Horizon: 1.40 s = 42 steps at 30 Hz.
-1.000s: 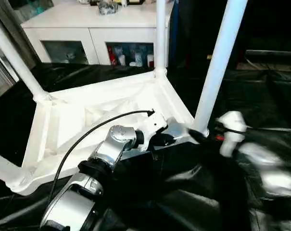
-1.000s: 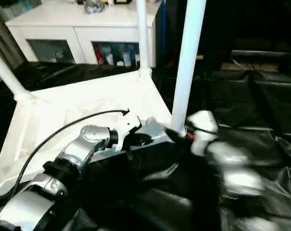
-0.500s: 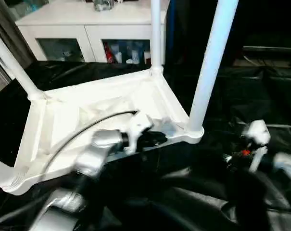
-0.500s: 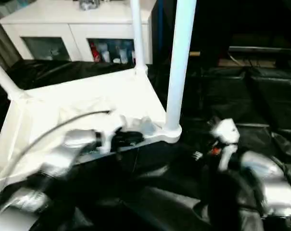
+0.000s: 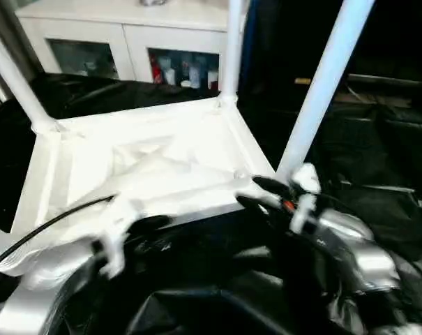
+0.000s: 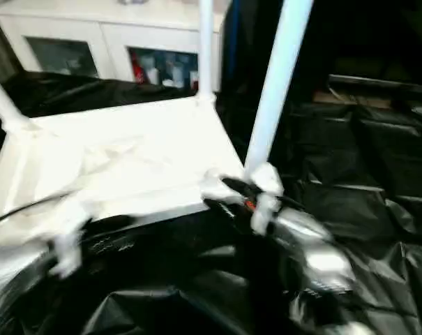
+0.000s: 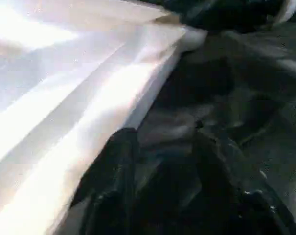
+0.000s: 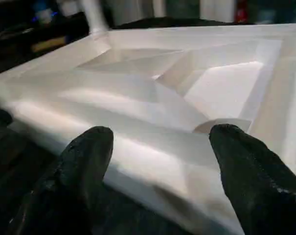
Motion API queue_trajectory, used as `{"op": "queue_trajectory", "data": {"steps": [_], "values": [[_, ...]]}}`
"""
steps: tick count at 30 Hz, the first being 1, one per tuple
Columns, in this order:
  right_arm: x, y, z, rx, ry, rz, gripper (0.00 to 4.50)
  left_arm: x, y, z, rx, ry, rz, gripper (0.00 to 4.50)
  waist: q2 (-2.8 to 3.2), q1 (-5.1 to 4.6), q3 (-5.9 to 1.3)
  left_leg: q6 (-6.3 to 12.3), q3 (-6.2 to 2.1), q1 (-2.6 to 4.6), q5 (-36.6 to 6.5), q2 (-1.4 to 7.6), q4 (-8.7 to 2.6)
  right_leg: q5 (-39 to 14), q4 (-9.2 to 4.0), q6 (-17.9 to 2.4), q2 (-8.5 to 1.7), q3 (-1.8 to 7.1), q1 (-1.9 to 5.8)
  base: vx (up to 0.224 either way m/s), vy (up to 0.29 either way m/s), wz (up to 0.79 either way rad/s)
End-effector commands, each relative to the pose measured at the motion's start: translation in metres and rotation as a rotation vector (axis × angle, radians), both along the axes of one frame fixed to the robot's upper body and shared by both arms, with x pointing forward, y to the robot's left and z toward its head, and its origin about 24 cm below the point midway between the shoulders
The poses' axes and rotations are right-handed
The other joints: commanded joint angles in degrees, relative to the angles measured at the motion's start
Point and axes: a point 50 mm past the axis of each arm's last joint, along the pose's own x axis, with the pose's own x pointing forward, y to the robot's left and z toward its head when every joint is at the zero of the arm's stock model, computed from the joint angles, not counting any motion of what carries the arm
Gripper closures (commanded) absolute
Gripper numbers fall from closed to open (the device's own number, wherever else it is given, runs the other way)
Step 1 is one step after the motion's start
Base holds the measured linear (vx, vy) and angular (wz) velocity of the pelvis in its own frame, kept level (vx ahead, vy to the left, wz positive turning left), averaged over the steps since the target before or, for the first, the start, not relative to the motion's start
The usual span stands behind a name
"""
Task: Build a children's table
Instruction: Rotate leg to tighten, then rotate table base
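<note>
— What's the biggest thing there?
— The all-white plastic children's table (image 5: pixel 148 167), lying upside down on crumpled black plastic sheeting (image 5: pixel 378 153), ribbed underside up. White cylindrical tube legs (image 5: pixel 327 80) rise from its corner sockets (three are plain to see, one at each far corner and one at the near right).

— And behind it?
— A white cabinet with glass doors (image 5: pixel 127 49), bottles inside.

— The arms?
— The silver right forearm reaches in from the right; its right pincer (image 5: pixel 256 194) sits at the table's near right corner, by the foot of that leg. Its black fingers (image 8: pixel 86 152) stand wide apart, the table's edge between them, not clamped on it.

— The other one?
— The left pincer (image 7: pixel 160 161) is low at the table's near edge, fingers apart over the sheeting, holding nothing.
</note>
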Motion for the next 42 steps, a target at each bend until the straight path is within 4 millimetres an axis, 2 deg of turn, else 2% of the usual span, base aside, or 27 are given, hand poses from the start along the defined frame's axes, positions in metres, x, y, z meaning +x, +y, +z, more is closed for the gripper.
{"op": "queue_trajectory", "data": {"steps": [1, 2, 3, 4, 5, 6, 7, 8, 9, 10, 12, 15, 17, 19, 21, 23, 25, 26, 28, 30, 33, 34, 36, 37, 41, 42], "values": [[0.01, 0.005, -0.002, -0.002, 0.001, -0.086, 0.95, -0.015, 0.016, 0.001, 0.028, -0.02, 0.094, 2.04, -0.04, 0.06, -2.59, -2.12, -2.5, 2.85, -20.0, 4.28, -5.94, -13.7, -4.78, -9.8, -3.32, 2.93, 0.41, 0.0, 0.0, 0.0], [0.012, 0.007, -0.003, -0.003, 0.0, -0.101, 0.95, -0.02, 0.019, 0.0, 0.04, -0.017, 0.111, 1.92, -0.02, 0.03, -2.65, -2.48, -2.54, 2.96, -20.1, 4.35, -5.85, -13.0, -4.59, -10.5, -3.47, 2.97, 0.3, 0.0, 0.0, 0.0], [0.016, 0.01, -0.004, 0.004, 0.004, -0.122, 0.95, -0.024, 0.024, -0.001, 0.051, -0.025, 0.146, 1.87, -0.26, -0.37, -2.28, -2.52, -2.7, 2.17, -20.5, 4.24, -6.21, -13.7, -4.64, -10.0, -3.6, 2.93, 0.77, 0.0, 0.0, 0.0], [0.016, 0.01, -0.004, 0.004, 0.004, -0.122, 0.95, -0.024, 0.024, -0.001, 0.051, -0.025, 0.146, 1.87, -0.15, -0.14, -2.29, -2.84, -2.66, 2.56, -20.9, 4.29, -6.24, -14.1, -4.8, -9.1, -3.39, 2.95, 0.58, 0.0, 0.0, 0.0], [0.024, 0.012, -0.004, 0.016, 0.009, -0.191, 0.95, -0.032, 0.031, -0.002, 0.065, -0.039, 0.207, 1.73, -0.21, 0.04, -2.3, -3.16, -2.45, 3.13, -21.4, 4.34, -6.17, -14.0, -4.88, -9.1, -3.21, 3.04, 0.1, 0.0, 0.0, 0.0], [0.031, 0.012, -0.004, 0.029, 0.019, -0.252, 0.95, -0.037, 0.037, -0.003, 0.081, -0.044, 0.248, 1.61, -0.48, -0.25, -2.03, -3.54, -2.41, 3.01, -22.0, 4.3, -6.21, -13.5, -4.89, -9.8, -3.37, 3.25, 0.08, 0.0, 0.0, 0.0], [0.037, 0.01, -0.004, 0.024, 0.025, -0.315, 0.95, -0.041, 0.039, -0.004, 0.091, -0.035, 0.259, 1.52, -0.38, -0.28, -1.98, -3.7, -2.6, 2.65, -22.3, 4.31, -6.34, -14.0, -4.75, -9.9, -3.59, 3.21, 0.37, 0.0, 0.0, 0.0], [0.041, 0.008, -0.004, 0.02, 0.028, -0.361, 0.95, -0.043, 0.04, -0.006, 0.102, -0.028, 0.262, 1.52, -0.44, -0.23, -1.92, -4.0, -2.57, 2.86, -22.9, 4.3, -6.45, -15.4, -4.88, -9.3, -3.43, 3.16, 0.23, 0.0, 0.0, 0.0], [0.044, 0.006, -0.004, 0.022, 0.033, -0.401, 0.95, -0.045, 0.04, -0.007, 0.11, -0.026, 0.268, 1.48, -0.38, -0.03, -1.9, -4.45, -2.36, 3.46, -23.1, 4.35, -6.38, -15.2, -4.98, -8.6, -3.17, 3.29, -0.22, 0.0, 0.0, 0.0], [0.048, 0.004, -0.004, 0.023, 0.04, -0.444, 0.95, -0.046, 0.04, -0.008, 0.112, -0.024, 0.272, 1.43, -0.49, 0.03, -1.75, -4.66, -2.24, 3.53, -23.6, 4.31, -6.34, -15.1, -4.99, -8.4, -3.19, 3.43, -0.38, 0.0, 0.0, 0.0], [0.056, -0.003, -0.004, 0.023, 0.061, -0.548, 0.95, -0.048, 0.039, -0.011, 0.109, -0.021, 0.283, 1.28, -0.51, -0.01, -1.85, -4.95, -2.32, 3.32, -23.1, 4.2, -6.42, -14.7, -4.8, -7.9, -3.22, 3.44, 0.02, 0.0, 0.0, 0.0], [0.065, -0.018, -0.003, -0.012, 0.07, -0.679, 0.95, -0.049, 0.038, -0.014, 0.109, -0.035, 0.307, 1.1, -0.53, 0.14, -2.08, -4.88, -2.15, 3.32, -21.6, 4.17, -6.28, -12.1, -4.47, -7.2, -3.03, 3.43, 0.04, 0.0, 0.0, 0.0], [0.069, -0.028, -0.001, -0.038, 0.067, -0.745, 0.95, -0.049, 0.037, -0.016, 0.099, -0.037, 0.314, 0.98, -0.57, 0.02, -2.03, -5.02, -1.97, 3.33, -21.8, 4.03, -6.18, -11.7, -4.43, -7.5, -2.9, 3.46, -0.01, 0.0, 0.0, 0.0], [0.073, -0.04, 0.001, -0.056, 0.065, -0.814, 0.95, -0.05, 0.036, -0.017, 0.092, -0.045, 0.319, 0.73, -0.64, 0.36, -1.97, -4.94, -1.66, 3.85, -22.8, 4.01, -5.92, -12.4, -4.74, -7.1, -2.82, 3.71, -0.44, 0.0, 0.0, 0.0], [0.076, -0.048, 0.005, -0.06, 0.055, -0.845, 0.95, -0.05, 0.036, -0.017, 0.084, -0.049, 0.322, 0.67, -0.7, 0.68, -1.98, -4.9, -1.51, 4.09, -23.3, 3.97, -5.79, -12.4, -4.76, -6.6, -2.59, 3.85, -0.54, 0.0, 0.0, 0.0], [0.079, -0.058, 0.01, -0.067, 0.043, -0.887, 0.95, -0.051, 0.036, -0.017, 0.077, -0.053, 0.326, 0.55, -0.76, 0.74, -2.06, -4.87, -1.54, 3.85, -23.1, 3.93, -5.81, -11.8, -4.58, -6.5, -2.52, 3.87, -0.34, 0.0, 0.0, 0.0], [0.081, -0.067, 0.014, -0.076, 0.036, -0.928, 0.95, -0.052, 0.036, -0.018, 0.069, -0.054, 0.327, 0.29, -0.86, 0.64, -2.31, -4.18, -1.73, 3.16, -20.9, 3.88, -5.81, -10.2, -4.11, -6.8, -2.66, 3.66, 0.29, 0.0, 0.0, 0.0], [0.082, -0.072, 0.016, -0.077, 0.034, -0.946, 0.95, -0.053, 0.036, -0.019, 0.062, -0.053, 0.329, 0.24, -0.89, 0.64, -2.35, -3.93, -1.68, 3.27, -20.5, 3.87, -5.7, -9.7, -4.1, -6.8, -2.63, 3.65, 0.21, 0.0, 0.0, 0.0], [0.083, -0.08, 0.02, -0.076, 0.024, -0.965, 0.95, -0.056, 0.034, -0.019, 0.04, -0.057, 0.33, 0.13, -0.98, 0.76, -2.66, -2.84, -1.54, 3.13, -18.4, 3.78, -5.28, -7.6, -3.91, -7.7, -2.74, 3.59, 0.57, 0.0, 0.0, 0.0], [0.084, -0.085, 0.024, -0.083, -0.001, -0.947, 0.95, -0.058, 0.035, -0.019, 0.011, -0.07, 0.342, 0.05, -1.09, 0.78, -2.65, -1.48, -1.44, 2.74, -16.4, 3.73, -5.04, -5.6, -3.78, -8.1, -2.66, 3.54, 0.8, 0.0, 0.0, 0.0], [0.084, -0.083, 0.026, -0.1, -0.033, -0.88, 0.95, -0.058, 0.038, -0.018, -0.007, -0.096, 0.369, 0.05, -1.17, 0.78, -2.84, 0.14, -1.37, 2.49, -14.7, 3.65, -4.71, -4.4, -3.64, -8.7, -2.63, 3.41, 1.15, 0.0, 0.0, 0.0], [0.084, -0.079, 0.026, -0.141, -0.068, -0.808, 0.95, -0.056, 0.042, -0.016, -0.023, -0.129, 0.409, 0.05, -0.92, 0.75, -3.08, 0.44, -1.44, 2.37, -14.2, 3.65, -4.57, -4.2, -3.54, -9.2, -2.76, 3.35, 1.36, 0.0, 0.0, 0.0], [0.082, -0.073, 0.025, -0.182, -0.103, -0.731, 0.95, -0.052, 0.046, -0.013, -0.043, -0.165, 0.451, 0.05, -1.08, 0.48, -2.93, 0.88, -1.44, 2.32, -14.2, 3.73, -4.55, -4.7, -3.7, -9.9, -2.7, 3.3, 1.31, 0.0, 0.0, 0.0], [0.08, -0.068, 0.023, -0.176, -0.116, -0.686, 0.95, -0.05, 0.048, -0.011, -0.049, -0.193, 0.463, 0.05, -0.83, 0.33, -3.08, 0.74, -1.43, 2.37, -14.5, 3.81, -4.53, -5.1, -3.73, -10.2, -2.73, 3.32, 1.39, 0.0, 0.0, 0.0], [0.072, -0.067, 0.019, -0.162, -0.151, -0.662, 0.95, -0.04, 0.05, -0.001, -0.083, -0.279, 0.508, 0.05, -0.9, 0.27, -3.25, 0.37, -1.51, 2.63, -15.2, 4.08, -4.53, -5.3, -3.67, -10.7, -2.69, 3.38, 1.44, 0.0, 0.0, 0.0], [0.066, -0.069, 0.014, -0.155, -0.155, -0.682, 0.95, -0.034, 0.052, 0.004, -0.099, -0.318, 0.537, 0.05, -1.02, 0.32, -3.52, 0.41, -1.47, 2.81, -14.7, 4.09, -4.39, -4.4, -3.52, -11.1, -2.61, 3.32, 1.48, 0.0, 0.0, 0.0]]}}
